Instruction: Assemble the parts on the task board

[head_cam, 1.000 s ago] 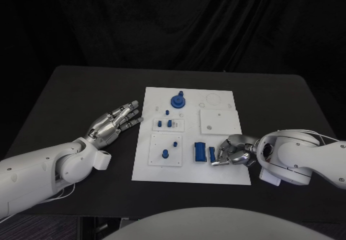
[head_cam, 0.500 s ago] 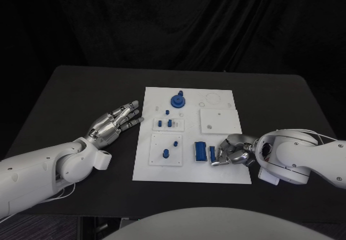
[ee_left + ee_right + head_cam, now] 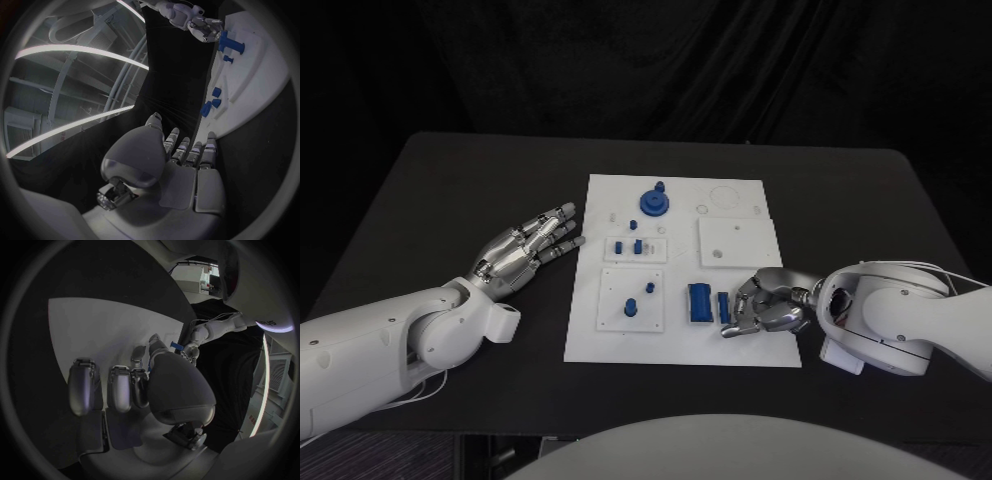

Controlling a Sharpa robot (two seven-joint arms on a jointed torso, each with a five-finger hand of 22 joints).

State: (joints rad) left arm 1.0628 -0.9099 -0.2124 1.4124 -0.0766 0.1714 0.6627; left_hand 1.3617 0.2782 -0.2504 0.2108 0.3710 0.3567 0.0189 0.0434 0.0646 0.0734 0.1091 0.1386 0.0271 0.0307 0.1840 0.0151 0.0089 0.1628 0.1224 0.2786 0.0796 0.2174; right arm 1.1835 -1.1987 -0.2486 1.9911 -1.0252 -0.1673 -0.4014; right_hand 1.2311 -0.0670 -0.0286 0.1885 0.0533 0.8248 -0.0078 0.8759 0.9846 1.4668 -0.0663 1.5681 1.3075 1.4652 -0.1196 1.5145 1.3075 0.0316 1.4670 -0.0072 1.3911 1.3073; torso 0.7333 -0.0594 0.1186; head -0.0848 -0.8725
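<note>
Two hands are shown at a black table [image 3: 459,190] against a dark curtain, with the white task board [image 3: 679,345] taken as the landmark. The board lies at the table's middle, its long sides running away from the robot. Bare black surface is seen on all four sides of the board, widest to its left and right.

On the board, a round blue part with an upright peg [image 3: 655,203] stands near the far edge. Small blue pegs [image 3: 629,245] sit in a raised oblong plate at the board's left centre, and further small blue parts [image 3: 639,302] sit in a second plate nearer the robot. A blue rectangular block [image 3: 698,303] lies on the board's near half, just right of that plate. A plain white square plate [image 3: 738,241] occupies the board's right side.

The left hand [image 3: 524,248] is held flat beside the board's left edge, fingers extended and slightly apart, nothing held; in the left wrist view [image 3: 187,165] the fingers are seen pointing toward the board's edge. The right hand [image 3: 762,308] is held above the board's near right corner, fingers curled, and a narrow blue part [image 3: 724,307] is seen at its fingertips, just right of the block; whether this part is actually gripped cannot be told. No legible writing is seen.
</note>
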